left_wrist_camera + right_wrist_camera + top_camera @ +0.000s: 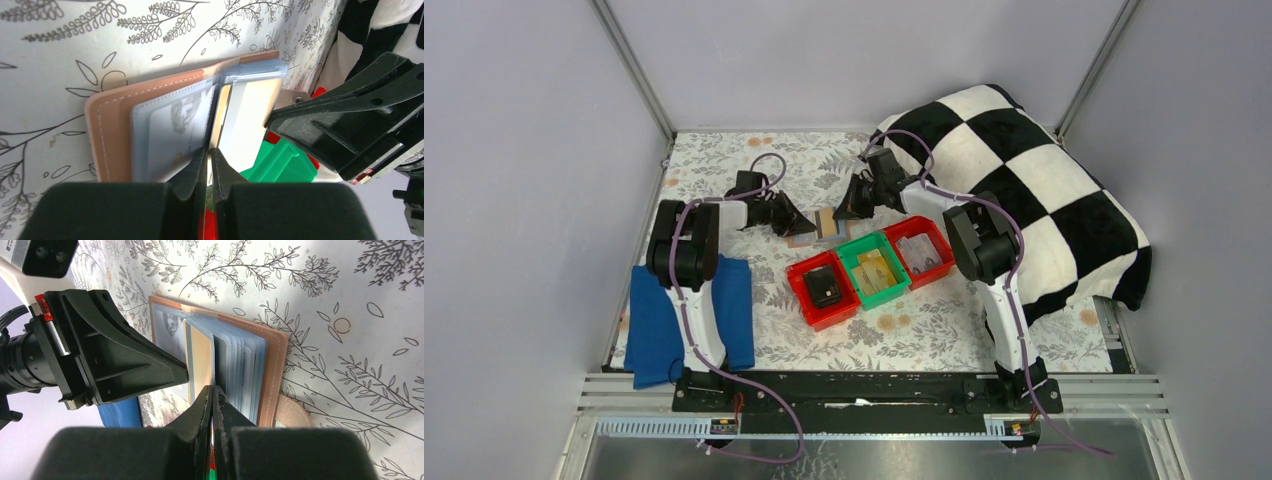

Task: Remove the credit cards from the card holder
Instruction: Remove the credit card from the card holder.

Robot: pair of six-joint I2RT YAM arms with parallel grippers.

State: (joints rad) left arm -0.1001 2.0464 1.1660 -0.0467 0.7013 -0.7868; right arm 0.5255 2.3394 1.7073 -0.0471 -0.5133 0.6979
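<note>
The salmon-pink card holder [824, 228] lies open on the floral table, its clear sleeves fanned up. In the left wrist view its pink cover [112, 130] holds a pale grey-blue card [170, 135] in a sleeve, with a cream-white card [247, 115] standing beside it. My left gripper [210, 151] is shut on the lower edge of a sleeve page between those two. My right gripper [212, 389] is shut on the edge of the cream card [200, 355], next to the sleeve stack [240, 370]. The two grippers' tips nearly meet over the holder [826, 222].
A red bin [799, 285] with a black item, a green bin [849, 250] with cards and another red bin [944, 262] stand just in front of the holder. A blue cloth [654, 320] lies at the left. A black-and-white checked cushion [1024, 170] fills the right.
</note>
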